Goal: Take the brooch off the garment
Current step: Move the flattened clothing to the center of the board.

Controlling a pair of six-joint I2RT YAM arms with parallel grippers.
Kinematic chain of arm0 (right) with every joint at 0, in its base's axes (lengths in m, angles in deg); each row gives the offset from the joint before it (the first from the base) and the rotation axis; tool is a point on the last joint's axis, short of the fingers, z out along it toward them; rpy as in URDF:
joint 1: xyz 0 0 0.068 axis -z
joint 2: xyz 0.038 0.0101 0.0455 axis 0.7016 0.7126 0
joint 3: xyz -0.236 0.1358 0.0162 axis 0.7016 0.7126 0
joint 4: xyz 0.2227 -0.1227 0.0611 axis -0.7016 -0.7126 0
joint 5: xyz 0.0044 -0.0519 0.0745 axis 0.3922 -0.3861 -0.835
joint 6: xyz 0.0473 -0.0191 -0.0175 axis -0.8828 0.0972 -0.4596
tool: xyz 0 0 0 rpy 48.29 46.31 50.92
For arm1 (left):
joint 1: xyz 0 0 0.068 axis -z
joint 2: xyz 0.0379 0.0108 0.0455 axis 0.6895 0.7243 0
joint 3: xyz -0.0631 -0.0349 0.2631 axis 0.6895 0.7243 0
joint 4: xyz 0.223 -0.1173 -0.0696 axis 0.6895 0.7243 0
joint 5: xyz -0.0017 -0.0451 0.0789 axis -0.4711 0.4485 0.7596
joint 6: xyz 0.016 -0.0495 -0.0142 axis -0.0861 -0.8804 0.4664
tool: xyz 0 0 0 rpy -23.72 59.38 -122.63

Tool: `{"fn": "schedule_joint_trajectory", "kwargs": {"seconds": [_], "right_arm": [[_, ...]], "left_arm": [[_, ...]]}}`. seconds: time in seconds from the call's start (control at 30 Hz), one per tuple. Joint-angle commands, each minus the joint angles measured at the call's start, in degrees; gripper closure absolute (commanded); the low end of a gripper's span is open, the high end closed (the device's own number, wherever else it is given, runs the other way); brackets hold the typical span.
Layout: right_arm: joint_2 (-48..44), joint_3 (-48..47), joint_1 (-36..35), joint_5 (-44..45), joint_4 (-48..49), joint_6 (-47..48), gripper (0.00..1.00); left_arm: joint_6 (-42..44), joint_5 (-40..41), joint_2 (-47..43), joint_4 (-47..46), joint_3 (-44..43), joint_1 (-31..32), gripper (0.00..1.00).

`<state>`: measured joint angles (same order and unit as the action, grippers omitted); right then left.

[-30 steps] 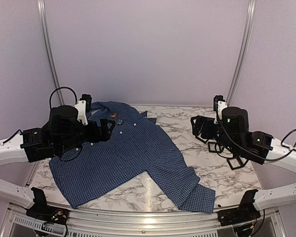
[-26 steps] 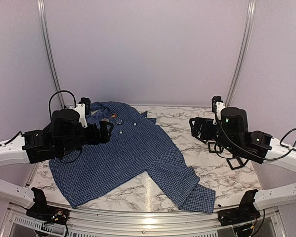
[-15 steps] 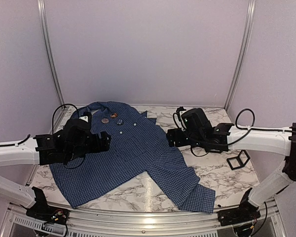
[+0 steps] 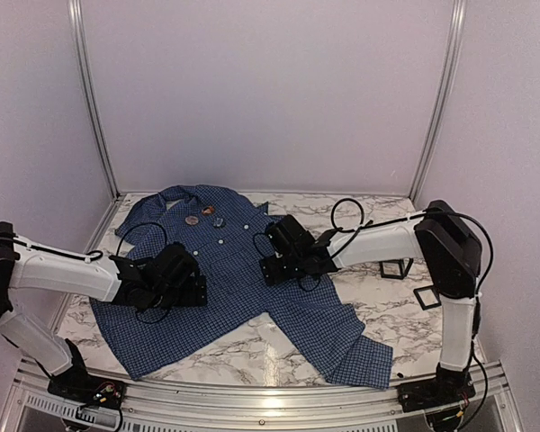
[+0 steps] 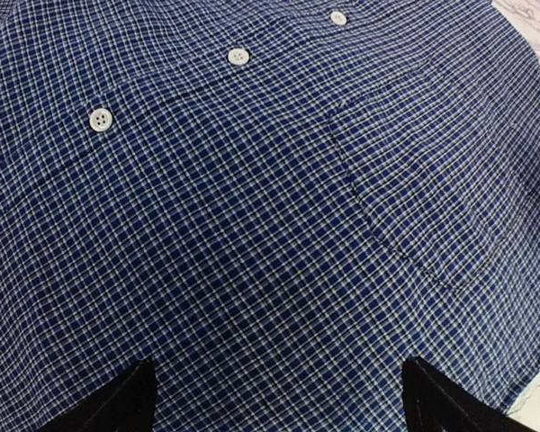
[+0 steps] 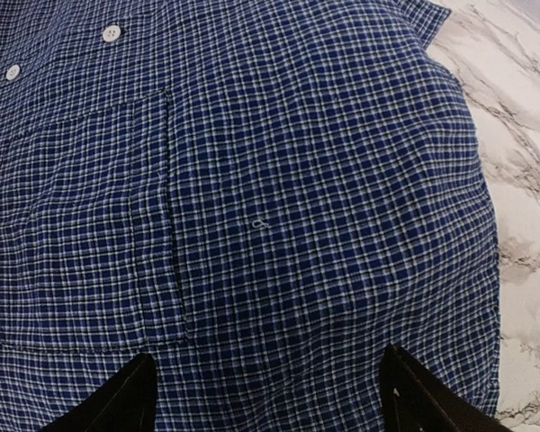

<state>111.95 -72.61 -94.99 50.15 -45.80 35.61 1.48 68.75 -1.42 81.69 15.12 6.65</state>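
Note:
The garment (image 4: 252,288), a dark blue checked shirt, lies spread flat on the marble table (image 4: 414,333). The brooch (image 4: 192,219), a tiny round orange-and-pale pin, sits near the collar and is apart from both grippers. My left gripper (image 4: 196,288) is low over the shirt's left half and stands open. In the left wrist view the left gripper (image 5: 279,400) has only checked cloth (image 5: 252,252) between its fingertips (image 5: 117,400). My right gripper (image 4: 268,268) is open over the shirt's middle. In the right wrist view the right gripper (image 6: 270,396) also frames bare cloth (image 6: 297,225). Neither wrist view shows the brooch.
Two more small pieces (image 4: 209,211) (image 4: 219,221) sit beside the brooch. White buttons (image 5: 238,56) (image 6: 112,33) and chest pockets (image 5: 423,198) (image 6: 81,225) show close up. Two small black frames (image 4: 396,268) (image 4: 429,295) lie on the table's right side. Walls close in the back and sides.
Both arms have swung down and inward from raised positions at the sides and now hover low over the shirt. Both grippers have stayed open.

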Motion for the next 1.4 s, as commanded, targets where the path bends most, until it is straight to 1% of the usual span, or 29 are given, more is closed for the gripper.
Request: {"fn": "schedule_joint_trajectory", "kwargs": {"seconds": [0.0, 0.1, 0.23, 0.3, 0.5, 0.6, 0.7, 0.77, 0.87, 0.93, 1.0, 1.03, 1.13, 1.17, 1.2, 1.33, 1.37], "right_arm": [[4.25, -4.00, -0.37, 2.34, -2.74, 0.03, 0.21], [4.98, -3.33, -0.45, 2.68, -3.83, -1.19, 0.25], [3.48, 0.63, -0.46, 3.01, -2.88, -3.39, 0.31], [2.56, 2.48, -0.49, 2.88, -2.54, -4.39, 0.39], [-1.99, 9.45, -0.54, 1.28, -1.27, -8.75, 0.68], [-6.37, 14.27, -0.90, 1.15, -0.81, -11.62, 0.83], [-11.42, 20.15, -1.70, 1.07, -0.13, -14.13, 0.94], [-14.60, 23.72, -2.35, 1.04, -0.09, -15.78, 0.96], [-19.08, 28.92, -2.82, 1.24, -1.11, -18.08, 0.99], [-21.74, 31.91, -2.83, 1.73, -1.89, -19.44, 0.99], [-24.07, 33.83, -2.83, 2.02, -2.45, -19.89, 0.99], [-25.03, 34.20, -2.83, 1.97, -2.58, -19.92, 0.97], [-26.52, 33.20, -2.94, 1.27, -3.52, -19.18, 0.84], [-26.73, 32.32, -2.91, 1.25, -3.89, -18.78, 0.79], [-26.98, 31.45, -2.91, 1.35, -4.28, -18.28, 0.70], [-26.80, 27.52, -2.79, 3.94, -4.45, -15.73, 0.37], [-25.80, 25.96, -2.61, 4.23, -4.84, -14.78, 0.33]], "left_arm": [[-0.35, -2.14, 5.04, -2.12, -2.43, -0.36, 0.02], [-0.67, -2.90, 6.73, -2.65, -2.47, -0.39, 0.03], [-1.44, -3.98, 6.79, -3.40, -1.46, -0.26, 0.02], [-1.62, -4.33, 6.51, -3.63, -1.03, 0.06, 0.02], [-2.60, -4.68, 5.81, -3.34, -0.45, 2.54, 0.01], [-3.37, -4.85, 4.44, -3.26, -0.01, 3.83, 0.01], [-4.51, -5.18, 1.42, -2.95, 0.41, 4.67, 0.01], [-5.47, -4.40, -2.21, -2.03, 0.53, 4.69, 0.01], [-6.22, -0.02, -6.89, 2.21, -1.19, 3.90, 0.01], [-6.17, 2.31, -9.11, 5.38, -2.79, 2.29, 0.01], [-5.60, 3.93, -10.92, 7.33, -3.69, 0.16, 0.01], [-5.19, 4.15, -11.74, 7.66, -3.76, -1.01, 0.01], [-3.52, 3.06, -12.89, 7.32, -3.55, -3.94, 0.01], [-3.03, 2.36, -12.82, 7.30, -3.68, -4.80, 0.01], [-2.63, 1.88, -12.64, 7.27, -3.85, -5.22, 0.01], [-1.71, 0.61, -12.75, 6.93, -3.99, -5.79, 0.01], [-1.71, 0.18, -12.78, 6.62, -3.85, -5.94, 0.01]]}}
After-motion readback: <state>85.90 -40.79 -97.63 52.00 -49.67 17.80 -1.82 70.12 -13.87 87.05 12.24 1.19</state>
